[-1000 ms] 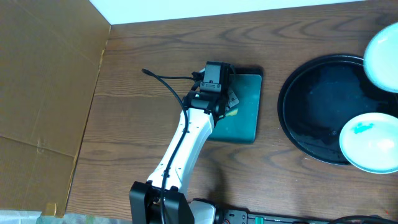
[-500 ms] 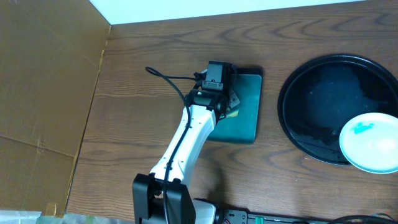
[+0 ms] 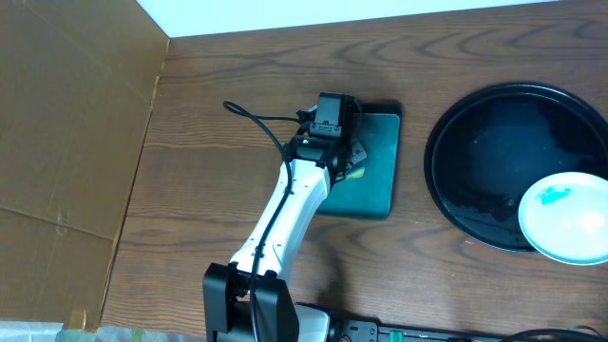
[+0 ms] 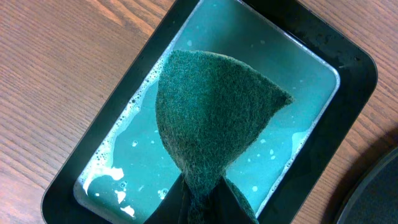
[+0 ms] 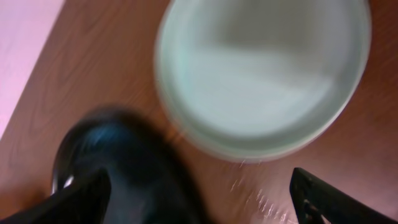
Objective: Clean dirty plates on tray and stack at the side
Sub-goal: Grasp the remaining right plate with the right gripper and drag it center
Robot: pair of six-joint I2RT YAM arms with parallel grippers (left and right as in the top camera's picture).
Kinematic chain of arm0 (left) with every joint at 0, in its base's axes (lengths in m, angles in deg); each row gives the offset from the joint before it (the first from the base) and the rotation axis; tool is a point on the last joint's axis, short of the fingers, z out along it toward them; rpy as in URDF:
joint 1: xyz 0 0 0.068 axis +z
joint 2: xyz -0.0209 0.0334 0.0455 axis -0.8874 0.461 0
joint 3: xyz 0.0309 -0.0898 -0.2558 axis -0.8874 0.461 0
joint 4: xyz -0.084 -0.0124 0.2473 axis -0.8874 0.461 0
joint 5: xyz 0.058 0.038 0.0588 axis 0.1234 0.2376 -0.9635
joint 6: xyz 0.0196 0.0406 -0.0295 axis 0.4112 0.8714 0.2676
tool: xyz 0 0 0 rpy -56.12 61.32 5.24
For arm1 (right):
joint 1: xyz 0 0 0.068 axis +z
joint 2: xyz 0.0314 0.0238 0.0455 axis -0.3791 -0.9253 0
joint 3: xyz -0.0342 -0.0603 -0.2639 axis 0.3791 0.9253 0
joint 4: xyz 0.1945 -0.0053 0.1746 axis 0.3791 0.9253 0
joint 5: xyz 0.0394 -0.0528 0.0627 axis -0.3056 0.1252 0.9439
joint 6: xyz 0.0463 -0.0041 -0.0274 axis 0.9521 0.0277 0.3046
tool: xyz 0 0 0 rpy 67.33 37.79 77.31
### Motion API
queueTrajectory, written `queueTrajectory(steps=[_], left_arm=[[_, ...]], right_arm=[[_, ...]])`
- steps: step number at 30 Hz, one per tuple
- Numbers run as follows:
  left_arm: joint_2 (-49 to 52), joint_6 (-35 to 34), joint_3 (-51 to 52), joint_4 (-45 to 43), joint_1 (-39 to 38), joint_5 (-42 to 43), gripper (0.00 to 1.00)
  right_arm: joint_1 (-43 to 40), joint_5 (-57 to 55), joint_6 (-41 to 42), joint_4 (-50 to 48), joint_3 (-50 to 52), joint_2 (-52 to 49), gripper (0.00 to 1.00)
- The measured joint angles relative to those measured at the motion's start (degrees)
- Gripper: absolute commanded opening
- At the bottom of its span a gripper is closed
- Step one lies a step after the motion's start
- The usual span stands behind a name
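A dirty plate (image 3: 567,218), pale with a teal smear, lies at the lower right of the round black tray (image 3: 489,152). My left gripper (image 3: 350,158) (image 4: 202,208) is shut on a green scouring pad (image 4: 211,118) and holds it over the soapy water. In the blurred right wrist view a pale plate (image 5: 264,74) rests on the wood beside the tray's rim (image 5: 124,165). My right gripper (image 5: 199,205) hangs above it, open with its fingers far apart and nothing between them. The right arm is outside the overhead view.
A rectangular dark-teal tray (image 3: 377,190) (image 4: 351,68) of foamy water sits left of the black tray. Brown cardboard (image 3: 66,142) covers the table's left side. The left arm's base and cables stand at the front edge (image 3: 249,309).
The plate at the overhead view's upper right edge has gone out of frame. The left arm has shifted only slightly over the teal tray.
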Motion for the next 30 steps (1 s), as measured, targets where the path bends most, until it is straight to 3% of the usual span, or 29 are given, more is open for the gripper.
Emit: queueTrajectory(steps=[2,7,13,21,30], left_arm=[[0.0,0.0,0.0,0.0,0.0,0.0,0.07],[0.0,0.0,0.0,0.0,0.0,0.0,0.07],[0.0,0.0,0.0,0.0,0.0,0.0,0.07],[0.0,0.0,0.0,0.0,0.0,0.0,0.07],[0.0,0.0,0.0,0.0,0.0,0.0,0.08]], right_arm=[[2.1,-1.2,0.0,5.0,0.0,5.3,0.99],[9.7,-10.6,2.2,20.8,-0.1,15.9,0.99],[19.5,-21.2,9.7,34.4,1.1,18.3,0.99],[27.6,-24.7,23.1,28.8,13.2,18.2,0.99],[31.7,-19.1,27.8,16.4,24.5,18.1,0.99]])
